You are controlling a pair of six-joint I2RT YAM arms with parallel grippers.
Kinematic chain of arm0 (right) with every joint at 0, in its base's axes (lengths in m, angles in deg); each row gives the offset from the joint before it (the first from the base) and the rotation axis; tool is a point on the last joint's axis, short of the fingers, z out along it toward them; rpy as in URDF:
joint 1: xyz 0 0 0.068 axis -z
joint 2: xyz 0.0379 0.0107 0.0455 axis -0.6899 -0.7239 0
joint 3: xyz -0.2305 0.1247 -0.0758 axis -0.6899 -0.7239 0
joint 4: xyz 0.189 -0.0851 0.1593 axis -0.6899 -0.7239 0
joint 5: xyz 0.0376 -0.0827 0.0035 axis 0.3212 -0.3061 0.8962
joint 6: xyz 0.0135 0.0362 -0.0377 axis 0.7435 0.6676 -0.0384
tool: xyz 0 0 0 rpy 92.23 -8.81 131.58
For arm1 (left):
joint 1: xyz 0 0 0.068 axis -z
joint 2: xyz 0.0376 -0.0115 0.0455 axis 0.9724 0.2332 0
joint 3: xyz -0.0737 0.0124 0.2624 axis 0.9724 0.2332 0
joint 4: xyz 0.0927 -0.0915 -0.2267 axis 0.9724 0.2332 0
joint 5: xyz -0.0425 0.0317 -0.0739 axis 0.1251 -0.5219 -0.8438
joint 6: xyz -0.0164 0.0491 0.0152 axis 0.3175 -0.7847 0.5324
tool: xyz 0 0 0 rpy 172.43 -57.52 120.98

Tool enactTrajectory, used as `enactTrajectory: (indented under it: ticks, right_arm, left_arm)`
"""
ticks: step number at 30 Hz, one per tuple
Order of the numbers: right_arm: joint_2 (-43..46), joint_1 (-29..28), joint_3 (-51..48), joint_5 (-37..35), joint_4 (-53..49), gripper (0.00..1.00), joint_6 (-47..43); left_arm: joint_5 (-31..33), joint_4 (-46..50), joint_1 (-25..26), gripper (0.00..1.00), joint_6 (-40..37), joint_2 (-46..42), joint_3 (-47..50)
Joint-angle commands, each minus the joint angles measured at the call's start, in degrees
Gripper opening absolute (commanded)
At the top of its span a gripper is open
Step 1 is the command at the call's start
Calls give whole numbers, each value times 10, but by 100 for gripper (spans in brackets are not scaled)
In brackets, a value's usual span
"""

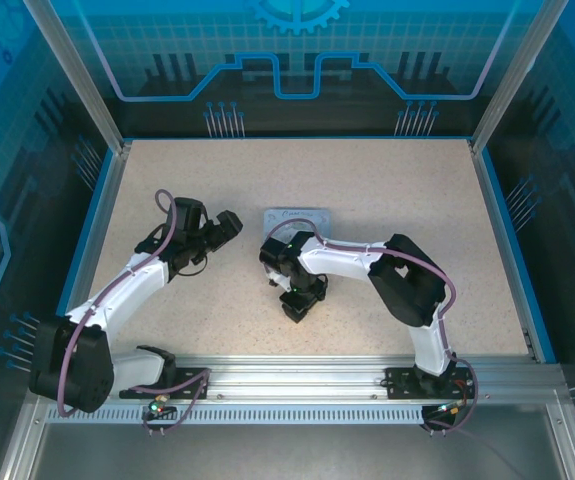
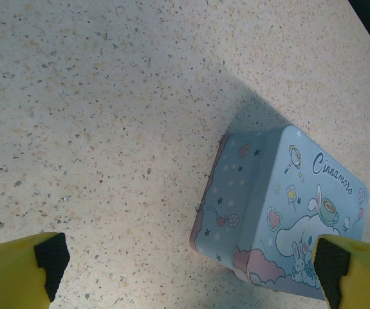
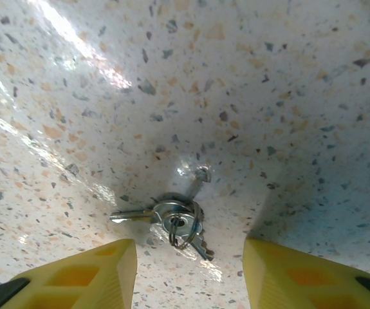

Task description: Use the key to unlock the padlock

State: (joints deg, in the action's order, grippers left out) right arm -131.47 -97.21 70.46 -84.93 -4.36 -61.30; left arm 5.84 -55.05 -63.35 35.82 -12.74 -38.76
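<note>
A small bunch of silver keys on a wire ring lies flat on the speckled table; the key (image 3: 133, 216) that points left shows most clearly. My right gripper (image 3: 188, 280) hangs just above the bunch, open, with a yellow finger on each side and nothing held. From above, the right gripper (image 1: 297, 305) points down at mid-table. My left gripper (image 2: 191, 264) is wide open over bare table beside the pale-blue tin (image 2: 287, 212), and the left gripper (image 1: 229, 225) sits just left of that tin (image 1: 299, 217). The padlock is out of view.
The tin with the cartoon dog stands closed at the table's middle, just behind the right wrist. Bare speckled tabletop (image 1: 387, 180) spreads to the back and both sides. A blue-edged frame and glass walls (image 1: 97, 200) enclose the table.
</note>
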Motion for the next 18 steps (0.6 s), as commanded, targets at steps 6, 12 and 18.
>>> enactTrajectory:
  ticks: [6,12,18]
  right_arm:
    - [-32,-10,8,-12,1,44,-1]
    - [-42,-11,18,0,20,35,14]
    - [-37,-13,20,21,33,35,26]
  left_arm:
    - [-7,4,-6,99,16,1,-7]
    - [-6,8,-6,99,9,0,-9]
    - [-6,7,-7,99,5,1,-10]
